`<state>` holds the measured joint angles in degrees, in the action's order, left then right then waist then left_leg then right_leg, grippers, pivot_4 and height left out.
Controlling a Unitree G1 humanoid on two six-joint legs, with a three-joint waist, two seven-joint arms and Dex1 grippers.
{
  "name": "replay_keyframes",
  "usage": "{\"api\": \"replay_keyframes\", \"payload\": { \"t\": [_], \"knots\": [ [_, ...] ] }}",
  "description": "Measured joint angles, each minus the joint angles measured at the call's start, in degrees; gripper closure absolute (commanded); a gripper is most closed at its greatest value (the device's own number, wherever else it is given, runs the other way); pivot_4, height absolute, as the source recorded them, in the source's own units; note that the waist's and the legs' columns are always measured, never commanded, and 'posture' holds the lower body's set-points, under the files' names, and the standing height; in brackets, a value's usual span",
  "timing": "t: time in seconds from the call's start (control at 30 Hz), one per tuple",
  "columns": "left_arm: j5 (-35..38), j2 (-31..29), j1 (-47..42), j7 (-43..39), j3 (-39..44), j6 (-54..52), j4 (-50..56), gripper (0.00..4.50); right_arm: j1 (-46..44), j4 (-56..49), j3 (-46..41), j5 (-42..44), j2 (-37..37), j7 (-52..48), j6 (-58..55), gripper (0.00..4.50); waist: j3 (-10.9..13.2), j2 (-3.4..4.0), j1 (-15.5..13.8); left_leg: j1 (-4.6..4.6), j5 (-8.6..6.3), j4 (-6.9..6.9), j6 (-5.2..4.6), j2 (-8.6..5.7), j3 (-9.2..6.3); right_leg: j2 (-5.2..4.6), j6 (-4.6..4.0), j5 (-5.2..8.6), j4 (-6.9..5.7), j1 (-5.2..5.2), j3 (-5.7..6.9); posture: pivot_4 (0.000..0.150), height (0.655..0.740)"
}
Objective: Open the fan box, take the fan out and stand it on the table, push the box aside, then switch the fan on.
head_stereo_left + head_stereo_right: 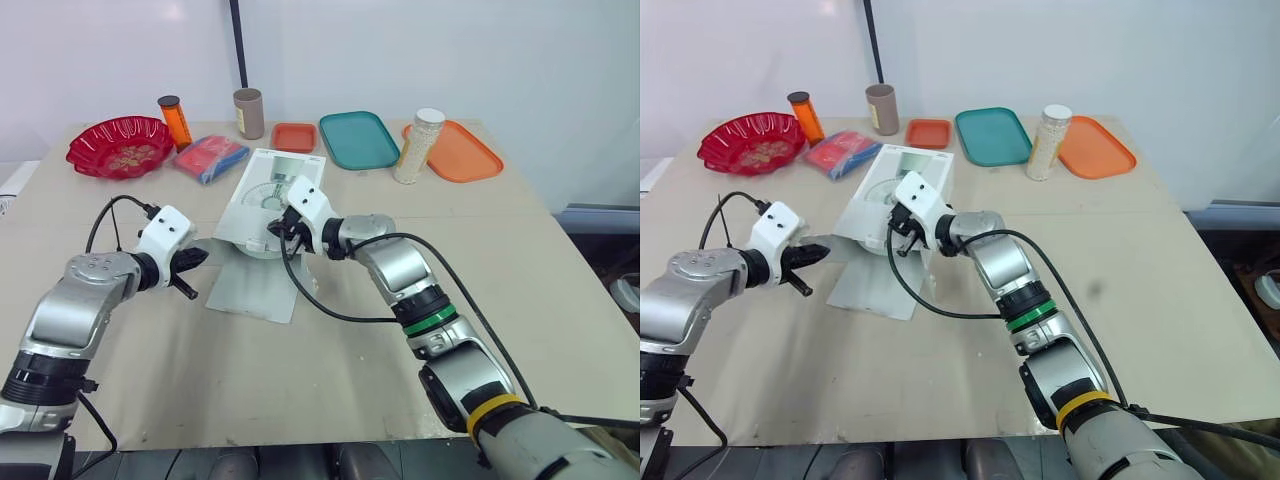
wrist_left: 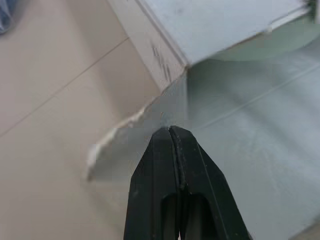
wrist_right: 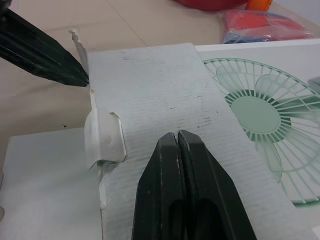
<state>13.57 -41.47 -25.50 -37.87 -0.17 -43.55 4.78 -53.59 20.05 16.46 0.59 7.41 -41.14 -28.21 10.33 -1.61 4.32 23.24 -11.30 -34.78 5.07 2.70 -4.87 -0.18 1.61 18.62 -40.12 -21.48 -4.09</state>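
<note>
1. Table (image 1: 560, 300): pale tan top that carries everything listed below.
2. Left gripper (image 2: 170, 131): nearest item, on the left of the table. Its two black fingers are pressed together into a single point. The point sits at the near-left corner of the fan box, by the seam where the flap folds down. Whether it touches the card cannot be told.
3. Flap (image 1: 250, 285): white card, folded out from the box and lying flat on the table toward the robot, with its far edge joined to the box.
4. Right gripper (image 3: 176, 136): reaches in from the right and hangs over the plain grey panel at the near end of the box's upper face. The fingers are closed against each other with nothing between them. A curled strip of tape (image 3: 105, 137) sticks to the panel's edge just beside them.
5. Fan box (image 1: 268, 190): white carton at mid-table, between the two grippers, its near end open. The upper face is printed with a pale green fan picture (image 3: 260, 110). A rounded pale edge shows at the open mouth, and it cannot be told whether that is the fan itself.
6. Far row, left to right, well apart from the box except where noted:
   - red bowl (image 1: 120, 146)
   - orange bottle (image 1: 175, 120), upright
   - red-and-blue packet (image 1: 210, 158), near the box's far-left corner
   - brown cup (image 1: 249, 113)
   - small orange tray (image 1: 294, 136)
   - teal tray (image 1: 358, 139)
   - jar (image 1: 419, 146) of pale grains with a white lid
   - large orange tray (image 1: 455, 150), just behind the jar
</note>
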Motion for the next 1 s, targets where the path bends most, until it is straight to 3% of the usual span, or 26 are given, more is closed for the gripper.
{"api": "replay_keyframes", "payload": {
  "t": [0.4, 1.0],
  "knots": [
    [-2.0, 5.1, -0.3, 1.0, 0.1, 11.9, -7.3, 4.50, 0.0, -0.3, 0.0, 0.0, 0.3, -0.1, -0.6, 4.46, 0.0, -0.01, 0.0, 0.01, 0.01, -0.01, 0.01, -0.01, 0.00, -0.03, 0.00, 0.00, 0.00, 0.00, 0.01, 0.150, 0.7400],
    [-1.1, 7.4, -1.0, 0.2, 1.9, 15.3, -9.8, 4.50, 0.0, -0.6, 0.2, 0.0, 0.6, -0.4, -0.8, 4.46, 0.0, -0.01, 0.0, 0.02, 0.01, -0.02, 0.01, -0.03, -0.01, -0.03, 0.00, 0.00, 0.00, 0.01, 0.02, 0.150, 0.7400]
  ]
}}
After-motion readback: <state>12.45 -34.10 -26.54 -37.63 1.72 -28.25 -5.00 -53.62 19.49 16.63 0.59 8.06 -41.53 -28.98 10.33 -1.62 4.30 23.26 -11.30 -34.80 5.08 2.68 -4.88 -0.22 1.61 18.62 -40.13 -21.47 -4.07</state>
